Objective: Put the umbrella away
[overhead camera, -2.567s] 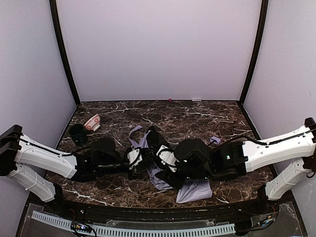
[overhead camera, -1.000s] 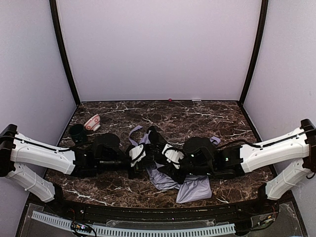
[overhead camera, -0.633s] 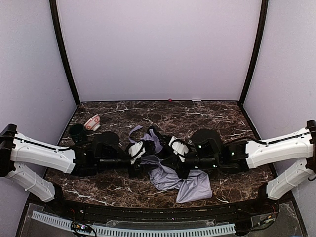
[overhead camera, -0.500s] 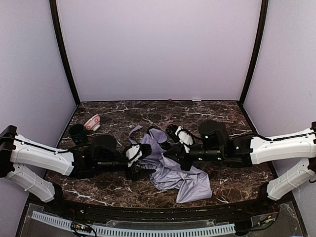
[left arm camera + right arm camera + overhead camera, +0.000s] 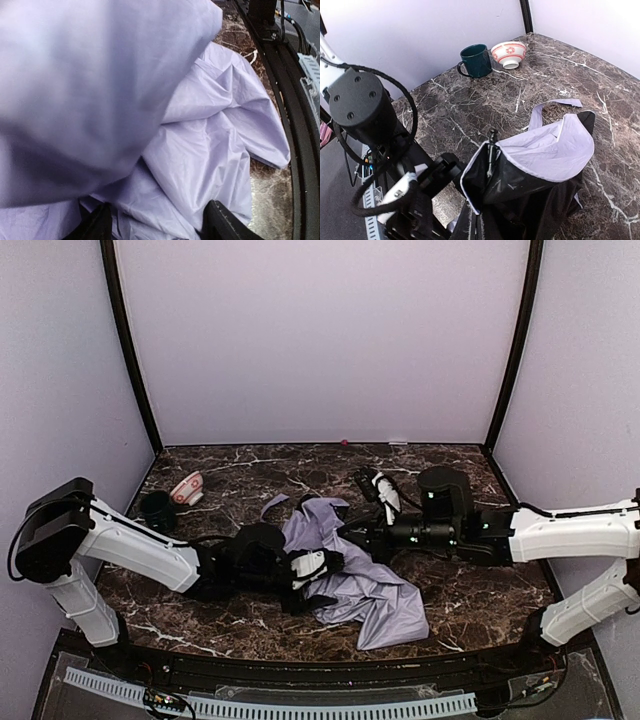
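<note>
Sprawling to the right of the dark green mug (image 5: 157, 510) in the top view, the umbrella (image 5: 345, 565) is a collapsed heap of lavender cloth on the marble table (image 5: 240, 475). Its long axis runs on a diagonal. The end nearest the mug lies farther back, where a loose fabric strap (image 5: 273, 506) trails out. The opposite end is a pointed corner of canopy, the part of the heap farthest from the mug and closest to the arms' bases. In the right wrist view a thin black rib or shaft (image 5: 491, 147) stands roughly upright inside the raised cloth, tip upward. I cannot make out the knob handle, so I cannot tell which end is the handle end.

The right gripper (image 5: 353, 533) is on the side of the heap away from the mug. Its jaws are pressed together on a fold of the canopy, which tents up in front of its camera, black underside showing. The left gripper (image 5: 320, 585) is on the mug's side of the heap, low against the cloth. Its fingers (image 5: 220, 225) are spread, with loose lavender fabric bunched between them.

The mug stands upright, and its inside is too dark to tell what it holds. The red-patterned bowl (image 5: 187, 488) sits just beside the mug, on the side away from the arms' bases. What shows of its inside is plain and pale.
</note>
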`<state>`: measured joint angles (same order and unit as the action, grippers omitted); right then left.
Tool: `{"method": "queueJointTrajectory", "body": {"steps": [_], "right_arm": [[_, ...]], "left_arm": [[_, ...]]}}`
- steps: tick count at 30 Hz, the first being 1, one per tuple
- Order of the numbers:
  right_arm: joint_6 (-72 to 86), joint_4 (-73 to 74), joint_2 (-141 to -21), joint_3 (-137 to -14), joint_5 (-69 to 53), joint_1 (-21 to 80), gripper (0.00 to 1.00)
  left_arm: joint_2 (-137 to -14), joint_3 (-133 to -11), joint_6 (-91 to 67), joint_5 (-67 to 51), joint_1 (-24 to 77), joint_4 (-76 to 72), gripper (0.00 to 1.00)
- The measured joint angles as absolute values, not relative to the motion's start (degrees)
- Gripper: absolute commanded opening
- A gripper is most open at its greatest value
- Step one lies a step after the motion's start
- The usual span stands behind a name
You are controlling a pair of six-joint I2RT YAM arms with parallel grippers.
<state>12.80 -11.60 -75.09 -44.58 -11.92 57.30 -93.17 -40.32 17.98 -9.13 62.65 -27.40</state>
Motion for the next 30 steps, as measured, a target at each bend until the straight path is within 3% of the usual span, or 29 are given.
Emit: {"method": "queueJointTrajectory", "body": {"steps": [4,6,15,26,30], "right_arm": [[15.27,-12.03,-74.26,-44.14,-13.10,54.74,0.00],[16.23,-11.99,-73.45,-43.75,-13.30,53.28,0.00],[19.94,-10.02,-71.18,-41.71,-15.57,39.86,0.00],[22.13,-9.45,-85.84,-40.60,-18.96,33.87,0.00],[22.81,-11.33,-93.23,-40.75,-23.05,33.80,0.11]], "left_arm": [[-97.41,-43.27,18.92,-8.08,62.63,-26.33,0.15],[-97.84,-43.16,19.64,-7.49,62.65,-26.02,0.01],[-97.08,-39.53,24.56,-14.90,58.89,-28.16,0.00],[-93.51,-38.50,29.32,-29.76,53.08,-22.20,0.00],[-94.43,-39.20,29.56,-32.25,52.29,-20.58,0.00]]}}
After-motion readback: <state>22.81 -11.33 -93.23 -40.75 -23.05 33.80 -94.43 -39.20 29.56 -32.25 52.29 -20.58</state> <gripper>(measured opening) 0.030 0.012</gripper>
